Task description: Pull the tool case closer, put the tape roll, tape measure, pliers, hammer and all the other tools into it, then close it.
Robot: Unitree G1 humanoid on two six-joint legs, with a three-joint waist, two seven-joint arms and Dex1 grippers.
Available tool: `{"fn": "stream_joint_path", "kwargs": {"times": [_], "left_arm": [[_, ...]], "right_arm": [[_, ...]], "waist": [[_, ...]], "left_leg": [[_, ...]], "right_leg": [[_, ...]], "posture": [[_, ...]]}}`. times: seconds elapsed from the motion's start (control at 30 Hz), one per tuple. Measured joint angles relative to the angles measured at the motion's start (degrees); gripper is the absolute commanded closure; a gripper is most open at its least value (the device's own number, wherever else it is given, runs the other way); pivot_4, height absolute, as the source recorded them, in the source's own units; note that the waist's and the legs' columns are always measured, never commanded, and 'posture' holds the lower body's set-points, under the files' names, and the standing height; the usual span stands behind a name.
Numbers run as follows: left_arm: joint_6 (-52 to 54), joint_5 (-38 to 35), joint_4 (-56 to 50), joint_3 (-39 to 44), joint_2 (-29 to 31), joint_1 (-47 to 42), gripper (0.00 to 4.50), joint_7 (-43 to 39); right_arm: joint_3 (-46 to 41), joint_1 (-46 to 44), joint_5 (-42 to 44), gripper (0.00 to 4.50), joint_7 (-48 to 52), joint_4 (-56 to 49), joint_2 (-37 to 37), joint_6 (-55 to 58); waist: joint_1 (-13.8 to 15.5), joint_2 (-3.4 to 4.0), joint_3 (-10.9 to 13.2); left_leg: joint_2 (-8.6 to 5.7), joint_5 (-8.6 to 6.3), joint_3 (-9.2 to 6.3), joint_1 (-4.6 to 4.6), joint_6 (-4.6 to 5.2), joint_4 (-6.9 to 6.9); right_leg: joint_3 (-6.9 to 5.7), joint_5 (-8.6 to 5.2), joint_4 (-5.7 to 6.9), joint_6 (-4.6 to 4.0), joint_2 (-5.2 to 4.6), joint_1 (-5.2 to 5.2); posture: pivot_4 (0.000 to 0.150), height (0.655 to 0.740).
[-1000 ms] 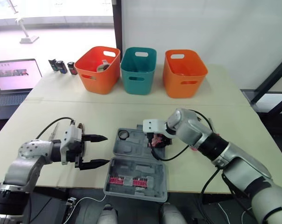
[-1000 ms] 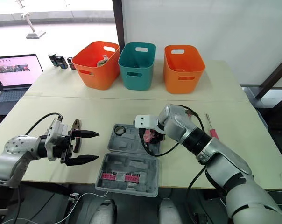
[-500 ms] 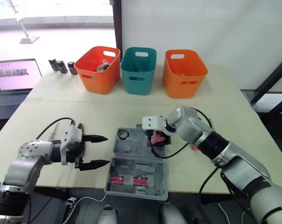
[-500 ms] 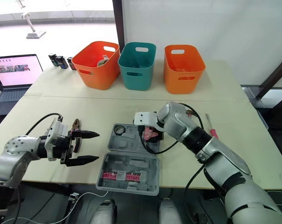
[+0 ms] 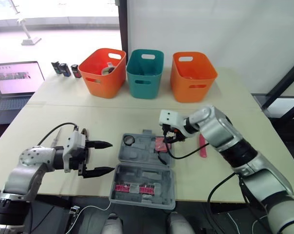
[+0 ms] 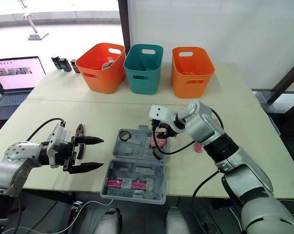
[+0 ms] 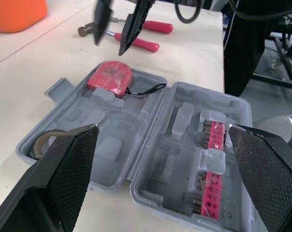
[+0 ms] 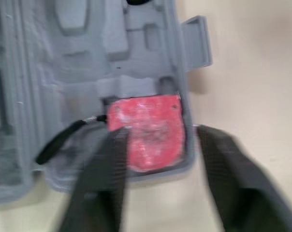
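Note:
The grey tool case (image 5: 143, 174) lies open at the table's front edge, with pink bit strips (image 7: 211, 145) in its near half. A black tape roll (image 5: 129, 140) and the red tape measure (image 8: 148, 128) rest in its far half. My right gripper (image 5: 168, 137) hovers open just above the tape measure, holding nothing. To the left of the case my left gripper (image 5: 101, 157) is open and empty. The pliers (image 6: 79, 129) lie behind my left gripper. A red-handled hammer (image 7: 136, 44) and a second red-handled tool (image 7: 155, 26) lie on the table right of the case.
Two orange bins (image 5: 104, 71) (image 5: 192, 75) and a teal bin (image 5: 144, 73) stand in a row at the back. A laptop (image 5: 13, 83) sits at far left, with small dark items (image 5: 64, 69) beside it. A black cable (image 5: 186, 155) hangs from my right wrist across the case's right edge.
My right gripper has left the tape measure in the case and lifted a little up and right. Its arm swung right, uncovering a pink-handled tool. The left arm stayed put.

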Motion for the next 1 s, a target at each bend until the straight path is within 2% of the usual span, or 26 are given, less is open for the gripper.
{"fn": "stream_joint_path", "kwargs": {"times": [0.2,0.33,0.47,0.63,1.0], "left_arm": [[0.04,0.01,0.04,0.04,0.06,0.11,0.0,0.09],[0.04,0.01,-0.01,0.1,0.05,0.34,0.0,0.3],[0.13,0.0,-0.14,0.1,0.04,0.5,0.0,0.4],[0.85,0.0,-0.2,0.1,0.05,0.52,0.0,0.43],[1.05,0.0,-1.23,0.11,0.07,0.47,0.0,0.96]], "right_arm": [[-8.21,8.14,5.13,2.83,-4.25,-4.08,-0.29,-3.17],[-13.79,18.1,8.35,2.83,-8.26,-4.98,0.29,-16.05],[-17.61,24.09,11.34,2.83,-12.7,-2.92,3.68,-22.05],[-18.0,25.42,12.14,2.83,-15.08,-1.07,5.32,-26.03],[-15.2,23.06,11.91,2.83,-18.13,4.88,7.08,-22.61]], "waist": [[0.23,-0.02,-0.01],[0.17,-0.02,-0.01],[-0.36,-0.02,-0.01],[-0.96,-0.02,-0.01],[-1.36,-0.04,-0.03]], "left_leg": [[0.0,0.0,0.0,0.0,0.0,-0.01],[0.0,0.0,0.0,0.0,0.01,-0.01],[0.0,0.0,0.0,0.02,0.0,0.01],[0.0,0.0,0.0,0.02,0.01,0.0],[0.0,0.0,0.0,0.12,0.01,0.01]], "right_leg": [[0.0,-0.01,-0.04,0.0,0.0,0.03],[0.0,-0.02,-0.09,-0.02,0.0,0.05],[0.0,0.0,-0.05,-0.02,0.0,0.06],[0.0,-0.01,-0.05,-0.03,0.0,0.08],[0.0,-0.07,-0.05,-0.16,0.0,0.19]], "posture": [[0.15,0.74],[0.15,0.74],[0.15,0.74],[0.15,0.74],[0.15,0.74]]}}
